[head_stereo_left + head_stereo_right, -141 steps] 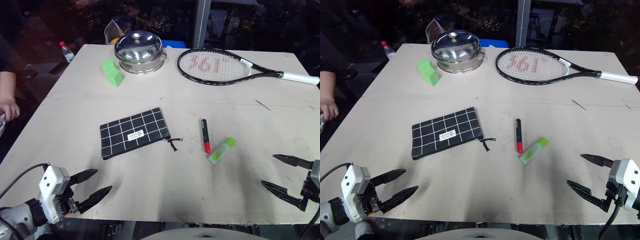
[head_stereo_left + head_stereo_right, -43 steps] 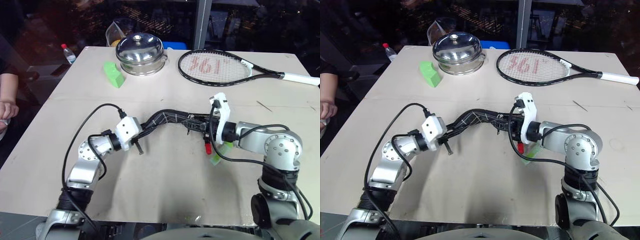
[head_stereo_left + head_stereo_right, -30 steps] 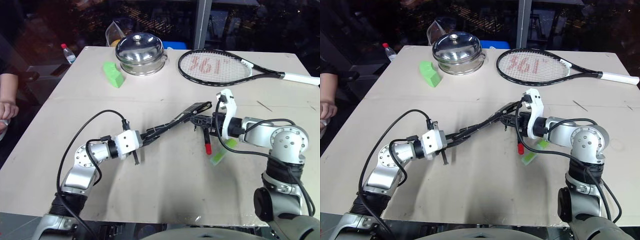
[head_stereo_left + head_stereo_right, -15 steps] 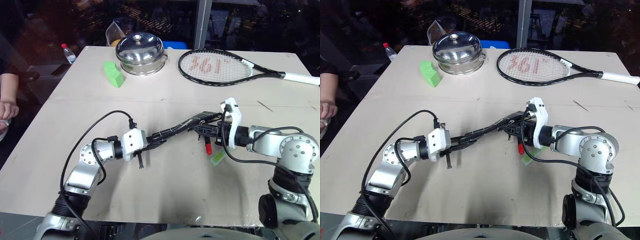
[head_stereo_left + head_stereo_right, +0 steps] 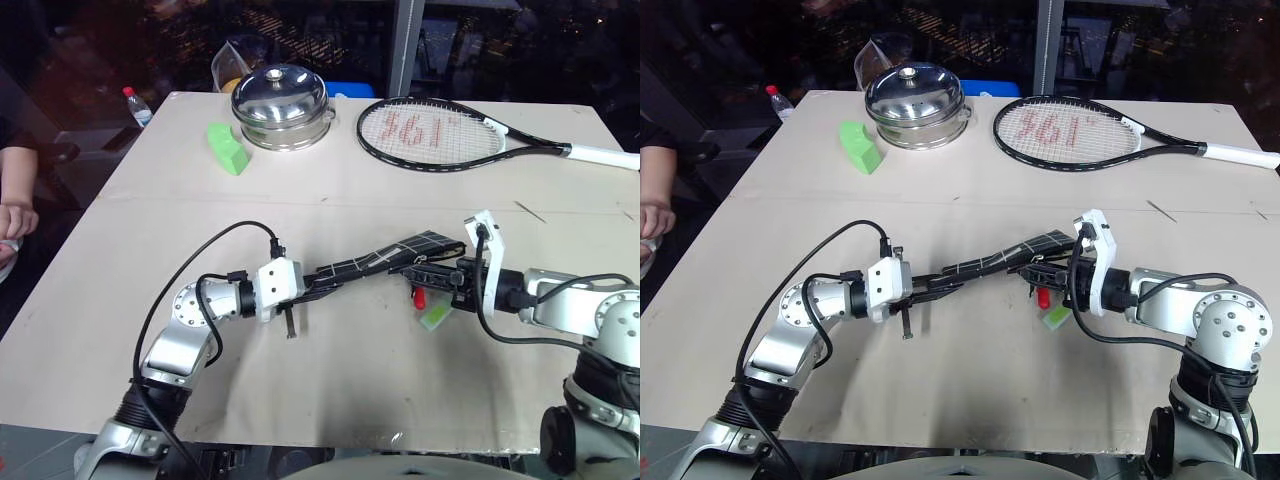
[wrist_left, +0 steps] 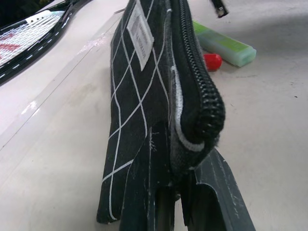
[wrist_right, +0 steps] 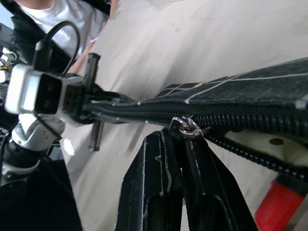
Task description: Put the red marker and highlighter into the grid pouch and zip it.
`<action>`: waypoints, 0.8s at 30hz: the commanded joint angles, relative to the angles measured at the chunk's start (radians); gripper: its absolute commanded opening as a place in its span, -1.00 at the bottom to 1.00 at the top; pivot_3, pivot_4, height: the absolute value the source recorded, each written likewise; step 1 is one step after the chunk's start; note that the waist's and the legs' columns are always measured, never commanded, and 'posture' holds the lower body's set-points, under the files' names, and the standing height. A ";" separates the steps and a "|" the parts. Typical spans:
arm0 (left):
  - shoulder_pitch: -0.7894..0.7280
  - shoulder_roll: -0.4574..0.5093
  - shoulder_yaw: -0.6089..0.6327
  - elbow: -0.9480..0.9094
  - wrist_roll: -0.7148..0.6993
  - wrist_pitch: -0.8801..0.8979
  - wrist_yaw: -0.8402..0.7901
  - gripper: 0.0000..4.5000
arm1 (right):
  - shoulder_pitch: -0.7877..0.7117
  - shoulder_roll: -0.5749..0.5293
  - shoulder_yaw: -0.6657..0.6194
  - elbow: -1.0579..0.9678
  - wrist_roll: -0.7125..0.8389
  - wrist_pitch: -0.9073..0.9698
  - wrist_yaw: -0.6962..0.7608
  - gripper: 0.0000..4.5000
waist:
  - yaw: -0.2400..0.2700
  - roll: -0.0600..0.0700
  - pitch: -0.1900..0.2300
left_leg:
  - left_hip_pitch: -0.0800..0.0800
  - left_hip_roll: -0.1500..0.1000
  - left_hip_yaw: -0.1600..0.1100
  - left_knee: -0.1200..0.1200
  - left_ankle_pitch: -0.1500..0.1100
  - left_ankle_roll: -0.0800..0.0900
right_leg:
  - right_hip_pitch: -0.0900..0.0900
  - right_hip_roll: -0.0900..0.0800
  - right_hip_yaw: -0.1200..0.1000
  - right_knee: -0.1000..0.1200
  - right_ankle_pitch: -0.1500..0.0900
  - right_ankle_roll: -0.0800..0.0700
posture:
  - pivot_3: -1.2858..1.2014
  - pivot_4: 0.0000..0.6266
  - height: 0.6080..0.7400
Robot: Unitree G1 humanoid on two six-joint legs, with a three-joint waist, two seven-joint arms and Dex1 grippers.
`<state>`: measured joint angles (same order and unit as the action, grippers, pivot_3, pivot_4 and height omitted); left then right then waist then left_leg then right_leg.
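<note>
Your left gripper (image 5: 312, 284) is clamped on the pouch (image 5: 385, 257) end, held above the desk (image 5: 330, 370); your right gripper (image 7: 185, 139) pinches its zipper pull (image 7: 186, 127).

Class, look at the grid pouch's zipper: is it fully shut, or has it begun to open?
Partly open. In the right wrist view the grid pouch shows parted zipper teeth beyond the pull, which the right hand pinches.

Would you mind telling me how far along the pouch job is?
Early. The left hand holds the grid pouch off the table by one end, and the right hand grips its zipper pull. The red marker and highlighter lie outside; loading and zipping remain.
</note>
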<state>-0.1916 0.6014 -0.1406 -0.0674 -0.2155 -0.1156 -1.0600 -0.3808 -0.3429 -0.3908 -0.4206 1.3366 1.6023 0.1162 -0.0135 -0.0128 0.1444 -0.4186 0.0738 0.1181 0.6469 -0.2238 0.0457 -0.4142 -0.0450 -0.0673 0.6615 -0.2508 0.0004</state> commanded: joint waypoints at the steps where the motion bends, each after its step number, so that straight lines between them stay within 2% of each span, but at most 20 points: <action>1: -0.004 -0.006 -0.003 -0.011 0.013 -0.019 0.014 -1.00 | 0.018 -0.026 0.023 -0.018 0.143 -0.054 -0.046 -0.94 | 0.000 0.000 0.000 | 0.000 0.000 0.000 0.000 0.000 0.000 | 0.000 0.000 0.000 0.000 0.000 0.000 | 0.03 -0.52 1.00; 7: -0.016 -0.015 -0.012 -0.008 0.036 -0.029 0.029 -1.00 | 0.050 -0.095 0.126 0.024 0.276 -0.180 -0.141 -0.94 | 0.000 0.000 0.000 | 0.000 0.000 0.000 0.000 0.000 0.000 | 0.000 0.000 0.000 0.000 -0.001 0.002 | 0.03 -0.52 1.00; 13: -0.022 -0.027 -0.014 -0.027 0.029 -0.005 0.039 -1.00 | 0.053 -0.145 0.229 0.041 0.332 -0.283 -0.188 -0.94 | 0.001 -0.001 0.001 | -0.001 0.000 0.000 0.000 0.000 0.000 | 0.000 0.000 0.000 -0.001 -0.001 0.002 | 0.03 -0.52 1.00; 24: -0.005 -0.057 -0.005 -0.015 0.024 0.029 0.086 -1.00 | 0.056 -0.230 0.338 0.017 0.434 -0.421 -0.231 -0.94 | 0.002 -0.003 0.003 | -0.001 0.000 0.000 0.000 0.000 0.000 | -0.001 0.000 0.000 -0.001 -0.002 0.003 | 0.03 -0.52 1.00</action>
<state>-0.1900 0.5564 -0.1573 -0.0656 -0.1802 -0.0925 -0.9943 -0.3057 -0.5692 -0.0730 -0.3658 1.7173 1.2095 -0.1129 -0.0114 -0.0158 0.1477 -0.4199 0.0739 0.1177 0.6466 -0.2238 0.0457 -0.4151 -0.0448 -0.0670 0.6604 -0.2523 0.0033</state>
